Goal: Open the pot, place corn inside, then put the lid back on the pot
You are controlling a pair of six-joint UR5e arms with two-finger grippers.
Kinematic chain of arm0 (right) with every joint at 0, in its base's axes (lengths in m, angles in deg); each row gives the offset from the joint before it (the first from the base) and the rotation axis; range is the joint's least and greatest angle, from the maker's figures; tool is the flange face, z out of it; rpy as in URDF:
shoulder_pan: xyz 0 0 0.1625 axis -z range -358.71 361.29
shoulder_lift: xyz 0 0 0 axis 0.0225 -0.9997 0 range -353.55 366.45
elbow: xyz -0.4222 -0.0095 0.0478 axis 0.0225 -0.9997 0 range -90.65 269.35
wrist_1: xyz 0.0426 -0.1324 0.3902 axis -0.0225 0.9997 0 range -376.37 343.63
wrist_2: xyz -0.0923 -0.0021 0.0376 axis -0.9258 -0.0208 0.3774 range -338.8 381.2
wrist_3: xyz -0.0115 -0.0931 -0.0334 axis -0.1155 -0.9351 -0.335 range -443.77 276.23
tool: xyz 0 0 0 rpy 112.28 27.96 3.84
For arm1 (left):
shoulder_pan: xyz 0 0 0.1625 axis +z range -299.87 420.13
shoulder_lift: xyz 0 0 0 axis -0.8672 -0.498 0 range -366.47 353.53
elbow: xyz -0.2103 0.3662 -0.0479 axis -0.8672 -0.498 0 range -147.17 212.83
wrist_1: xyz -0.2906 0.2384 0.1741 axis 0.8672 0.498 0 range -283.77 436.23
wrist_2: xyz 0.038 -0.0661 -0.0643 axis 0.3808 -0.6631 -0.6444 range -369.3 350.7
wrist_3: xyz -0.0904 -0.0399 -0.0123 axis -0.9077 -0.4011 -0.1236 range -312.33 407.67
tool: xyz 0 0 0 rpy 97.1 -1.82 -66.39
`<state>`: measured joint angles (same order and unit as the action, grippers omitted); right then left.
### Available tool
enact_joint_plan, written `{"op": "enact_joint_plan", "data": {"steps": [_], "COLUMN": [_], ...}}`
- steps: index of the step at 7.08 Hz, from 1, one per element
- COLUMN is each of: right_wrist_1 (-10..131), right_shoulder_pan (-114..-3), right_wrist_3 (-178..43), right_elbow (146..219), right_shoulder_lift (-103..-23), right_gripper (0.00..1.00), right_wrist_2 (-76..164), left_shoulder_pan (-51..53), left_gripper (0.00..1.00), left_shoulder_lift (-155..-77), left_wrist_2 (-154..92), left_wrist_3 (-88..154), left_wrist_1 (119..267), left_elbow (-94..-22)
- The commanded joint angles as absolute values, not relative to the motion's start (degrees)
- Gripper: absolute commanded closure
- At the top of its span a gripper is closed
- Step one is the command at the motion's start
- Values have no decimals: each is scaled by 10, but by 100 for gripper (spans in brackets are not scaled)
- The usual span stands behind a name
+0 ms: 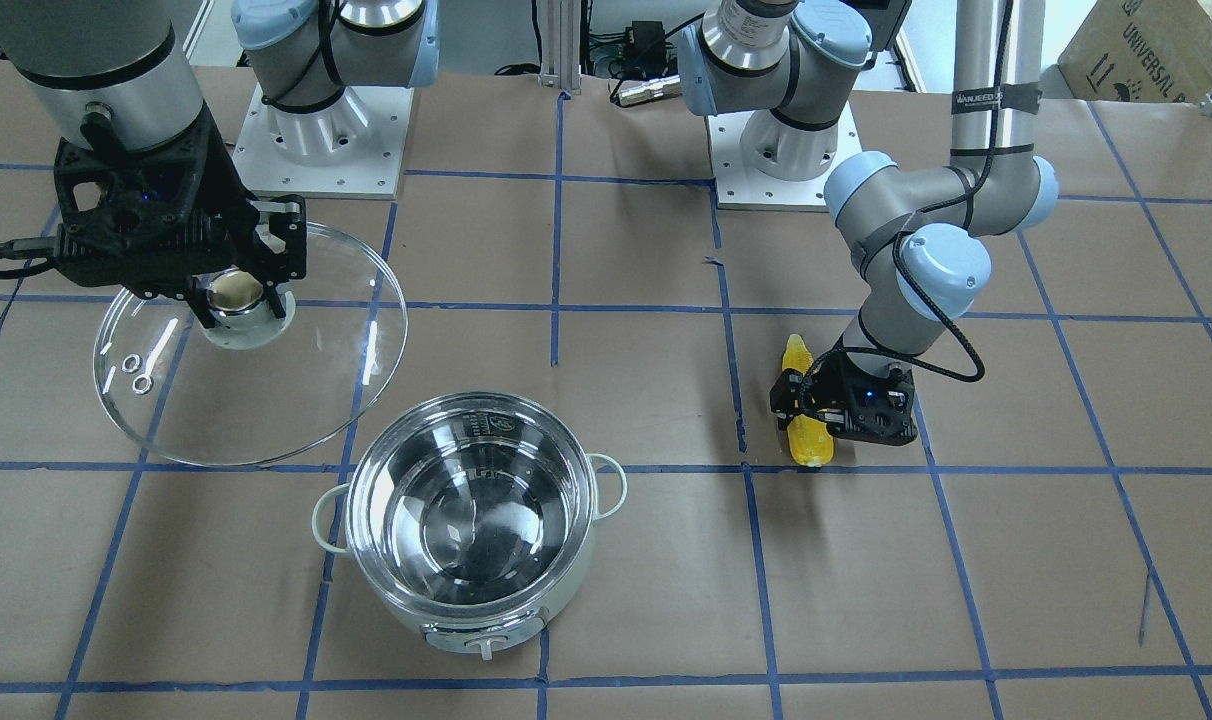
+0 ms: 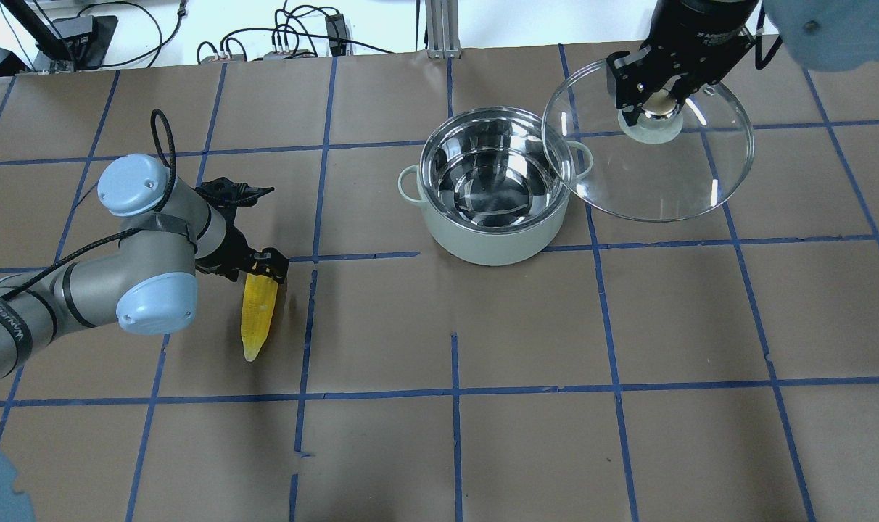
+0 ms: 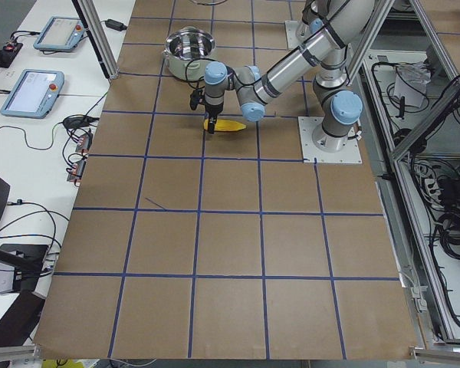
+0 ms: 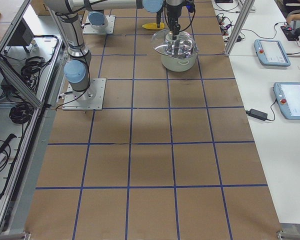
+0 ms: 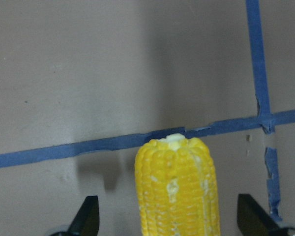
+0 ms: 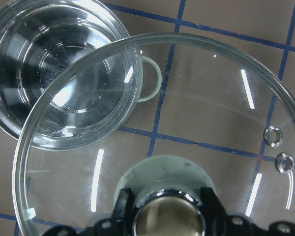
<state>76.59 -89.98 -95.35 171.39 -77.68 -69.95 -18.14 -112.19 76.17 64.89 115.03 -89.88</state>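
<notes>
The pale mint pot point(image 2: 490, 243) stands open, its steel inside bare; it also shows in the front view point(image 1: 506, 615). My right gripper point(image 2: 661, 101) is shut on the knob of the clear glass lid point(image 2: 657, 181) and holds it in the air beside the pot. In the right wrist view the lid point(image 6: 196, 113) overlaps the pot's rim point(image 6: 19, 132) and one side handle. The yellow corn point(image 2: 257, 319) lies on the table far from the pot. My left gripper point(image 5: 169, 221) is open and straddles the corn's point(image 5: 177, 187) thick end, fingers clear of it on both sides.
The table is covered in brown paper with a blue tape grid point(image 2: 454, 391). Both arm bases point(image 1: 316, 130) stand on white plates at the robot's side. Teach pendants point(image 4: 272, 50) lie on a side table beyond the table's edge.
</notes>
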Motion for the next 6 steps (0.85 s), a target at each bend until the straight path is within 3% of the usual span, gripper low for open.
{"op": "enact_joint_plan", "data": {"steps": [1, 3, 6], "right_wrist_1": [768, 769, 768], "right_shoulder_pan": [-900, -900, -900], "right_wrist_3": [-954, -953, -951], "right_elbow": [1711, 1709, 1710], "right_shoulder_lift": [-772, -771, -777], "right_gripper": [78, 78, 78], "right_wrist_2": [-699, -699, -699], "left_shoulder_pan": [-182, -181, -187], "left_gripper": [57, 74, 76], "left_shoulder_lift": [-1121, -1120, -1066], "left_wrist_2": [757, 731, 740], "left_wrist_3": [623, 609, 521], "left_wrist_1": [1121, 1121, 1210], "left_elbow": [-909, -909, -856]}}
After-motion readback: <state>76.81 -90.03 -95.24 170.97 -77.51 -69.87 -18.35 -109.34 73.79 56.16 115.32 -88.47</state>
